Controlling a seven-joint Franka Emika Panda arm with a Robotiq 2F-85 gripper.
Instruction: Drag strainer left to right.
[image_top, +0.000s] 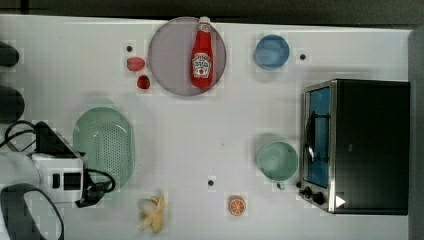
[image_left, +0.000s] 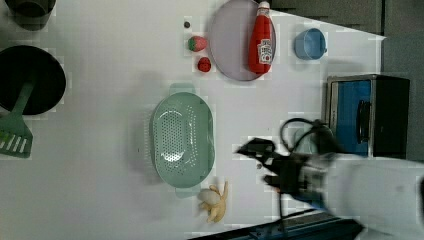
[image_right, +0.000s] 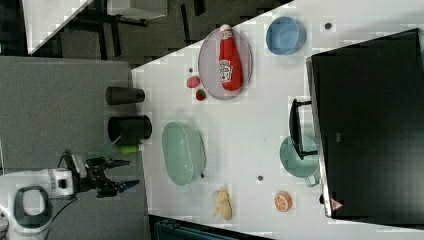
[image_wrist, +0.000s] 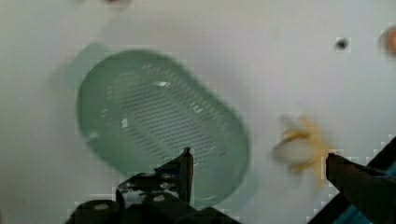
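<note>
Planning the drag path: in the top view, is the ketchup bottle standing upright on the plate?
No. The ketchup bottle lies flat on its side across the round plate, cap toward the table's far edge.

Bright even light, soft shadows; wrist view blurred, pics blocky.
</note>
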